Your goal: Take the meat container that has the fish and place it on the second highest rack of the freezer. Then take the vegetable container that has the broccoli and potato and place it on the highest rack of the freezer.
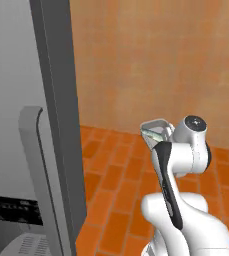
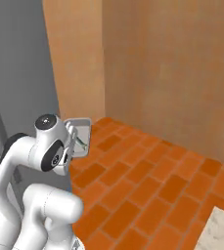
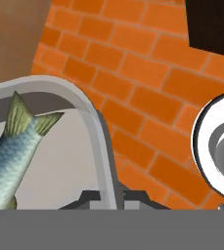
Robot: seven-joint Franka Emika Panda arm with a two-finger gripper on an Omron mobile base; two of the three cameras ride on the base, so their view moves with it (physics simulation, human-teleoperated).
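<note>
The gripper (image 3: 111,197), clamped on the rim of the meat container (image 3: 91,127) holding the fish (image 3: 8,161), is in the carry step; next, swing toward the freezer (image 1: 16,75) and its second highest rack.

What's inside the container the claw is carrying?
A fish, tail end up, lies in the grey container. Its head runs out of the hand view, and the base views show much of the container's inside, with part of the fish.
</note>
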